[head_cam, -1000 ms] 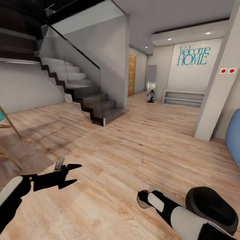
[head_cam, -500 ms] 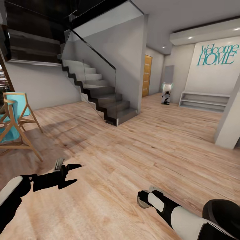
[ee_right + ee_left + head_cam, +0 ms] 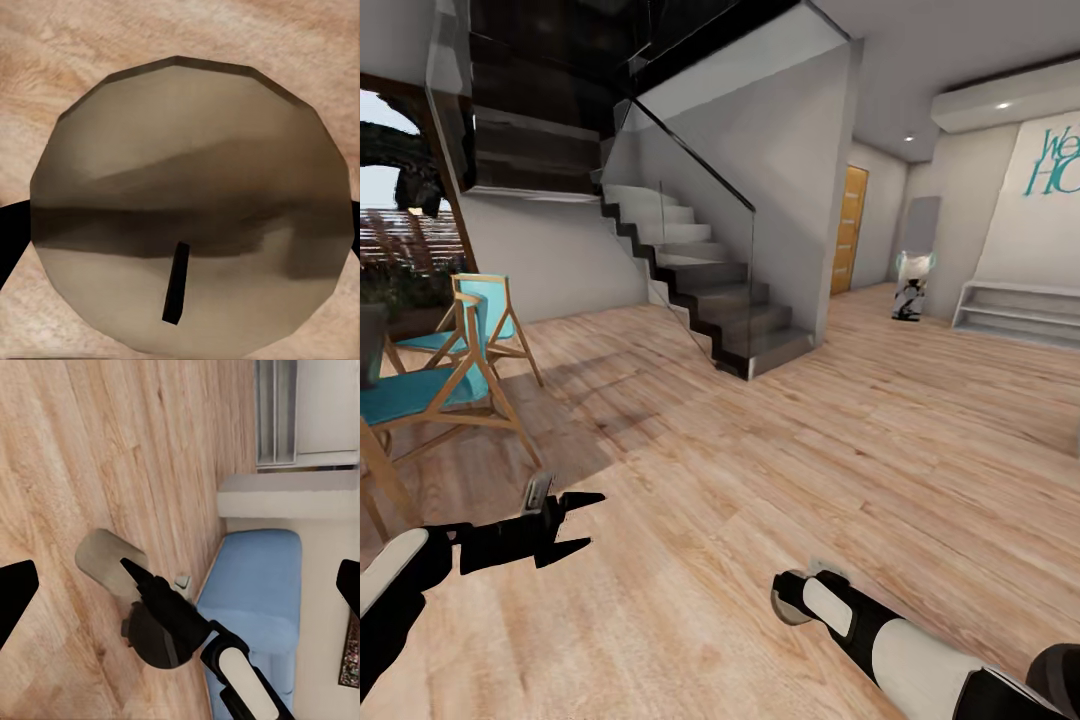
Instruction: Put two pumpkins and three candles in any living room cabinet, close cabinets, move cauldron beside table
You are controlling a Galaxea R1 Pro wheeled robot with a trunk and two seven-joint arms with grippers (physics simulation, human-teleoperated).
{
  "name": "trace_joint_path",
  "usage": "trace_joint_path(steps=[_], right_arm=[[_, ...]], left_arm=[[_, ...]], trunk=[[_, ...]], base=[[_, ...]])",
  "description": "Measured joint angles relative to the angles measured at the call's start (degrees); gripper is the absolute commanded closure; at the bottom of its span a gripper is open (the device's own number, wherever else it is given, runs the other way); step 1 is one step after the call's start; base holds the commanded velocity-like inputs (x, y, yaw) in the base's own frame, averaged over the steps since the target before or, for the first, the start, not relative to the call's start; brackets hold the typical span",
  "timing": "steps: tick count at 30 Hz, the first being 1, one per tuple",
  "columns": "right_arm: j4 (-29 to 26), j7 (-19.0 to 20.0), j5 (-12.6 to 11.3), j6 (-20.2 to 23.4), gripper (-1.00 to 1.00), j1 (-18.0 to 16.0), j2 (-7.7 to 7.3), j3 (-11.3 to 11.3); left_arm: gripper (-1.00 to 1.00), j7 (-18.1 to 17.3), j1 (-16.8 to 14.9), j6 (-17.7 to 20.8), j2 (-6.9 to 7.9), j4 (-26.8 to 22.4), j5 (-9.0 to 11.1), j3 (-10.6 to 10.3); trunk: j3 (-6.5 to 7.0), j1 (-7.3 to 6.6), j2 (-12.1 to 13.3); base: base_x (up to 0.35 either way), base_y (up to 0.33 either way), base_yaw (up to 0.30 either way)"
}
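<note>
**Candle in your right claw, over open floor**

Your wood floor [image 3: 780, 440] fills most of the head view, with the dark staircase [image 3: 700, 290] behind its glass rail and the teal chairs [image 3: 450, 370] at the left. A blue sofa [image 3: 255, 585] sits beside your right arm in the left wrist view. Your left claw [image 3: 582, 520] hangs over the floor, jaws apart and holding nothing. Your right claw [image 3: 112, 562] is clamped on a candle [image 3: 191, 202], wick facing the wrist camera.
</note>
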Motion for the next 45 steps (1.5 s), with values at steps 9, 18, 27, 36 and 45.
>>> trace_joint_path(steps=[9,18,27,36,45], right_arm=[[0.0,-0.01,-0.02,0.0,1.0,-0.01,0.0,0.0],[0.0,0.0,-0.01,0.0,1.0,-0.01,0.0,0.0],[0.0,-0.01,-0.02,0.0,1.0,0.02,0.0,0.0],[-0.37,-0.01,0.09,-0.08,1.0,0.0,-0.02,0.01],[-0.54,-0.02,0.13,-0.08,1.0,-0.01,-0.09,-0.01]], left_arm=[[-1.0,-0.01,0.0,0.0,0.0,0.0,0.0,-0.01],[-1.0,0.01,0.0,0.0,0.0,0.0,0.0,-0.01],[-1.0,-0.05,0.0,0.0,0.0,0.0,0.0,-0.01],[-1.0,-0.08,0.0,0.0,0.0,0.0,0.08,0.08],[-1.0,-0.08,-0.02,0.0,-0.01,0.01,0.06,0.07]], trunk=[[0.2,0.0,0.0],[0.4,0.0,0.0],[0.6,0.0,0.0],[0.79,0.0,0.0],[0.8,0.0,0.0]], base=[[0.0,0.0,0.282],[0.0,0.0,0.282],[0.0,0.0,0.282],[0.0,0.0,0.253],[0.0,0.0,0.013]])
